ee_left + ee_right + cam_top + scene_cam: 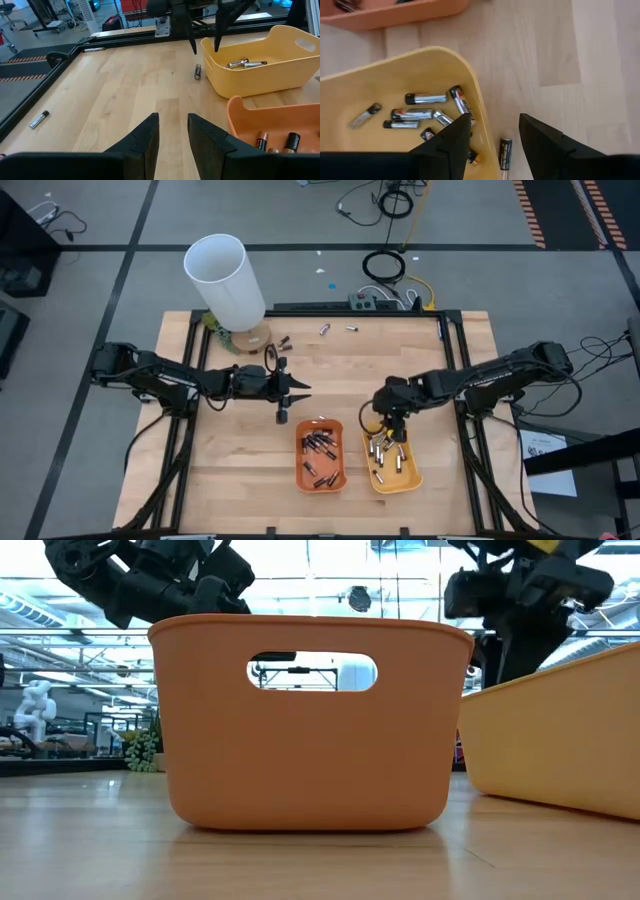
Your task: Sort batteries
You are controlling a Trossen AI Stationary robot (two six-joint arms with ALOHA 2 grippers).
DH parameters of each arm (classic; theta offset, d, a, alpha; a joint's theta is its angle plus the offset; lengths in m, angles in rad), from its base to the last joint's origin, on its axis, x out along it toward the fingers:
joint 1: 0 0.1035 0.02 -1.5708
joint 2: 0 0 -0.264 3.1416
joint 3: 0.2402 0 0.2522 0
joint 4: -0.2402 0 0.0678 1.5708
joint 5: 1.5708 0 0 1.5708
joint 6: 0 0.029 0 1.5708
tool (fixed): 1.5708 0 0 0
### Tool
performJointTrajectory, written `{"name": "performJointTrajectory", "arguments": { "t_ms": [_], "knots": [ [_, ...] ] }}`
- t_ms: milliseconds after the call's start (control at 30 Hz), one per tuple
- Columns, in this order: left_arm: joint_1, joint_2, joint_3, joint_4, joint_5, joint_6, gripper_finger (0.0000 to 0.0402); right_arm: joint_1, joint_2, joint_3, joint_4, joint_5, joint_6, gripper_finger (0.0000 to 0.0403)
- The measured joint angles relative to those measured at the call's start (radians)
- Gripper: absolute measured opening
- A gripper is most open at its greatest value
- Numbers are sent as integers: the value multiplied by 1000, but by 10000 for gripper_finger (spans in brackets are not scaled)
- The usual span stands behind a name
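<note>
Wooden table [240, 470] carrying, in descending size: a tall white tube [225, 280] at the far left; an orange tray [321, 455] of dark batteries [318, 445] beside a yellow tray [396, 465] of silvery batteries [422, 98]. Left end effector [292, 393], jaws parted and empty, sits near the orange tray. Right end effector [392, 427], jaws parted and empty, hangs over the yellow tray's rim. Loose batteries [338, 329] lie along the far edge; one battery [505, 152] rests just outside the yellow tray.
</note>
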Motion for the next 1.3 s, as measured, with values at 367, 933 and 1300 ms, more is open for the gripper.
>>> {"name": "performJointTrajectory", "arguments": {
  "t_ms": [367, 933, 1300],
  "knots": [
    [0, 0, 0, -1, 0, 0, 113, 4, 0, -134, 95, -27, 58, 159],
    [0, 0, 0, -1, 0, 0, 113, 4, 0, -215, 144, 53, 106, 9],
    [0, 0, 0, -1, 0, 0, 113, -122, 0, -214, 76, 224, -3, 2]
  ]
}}
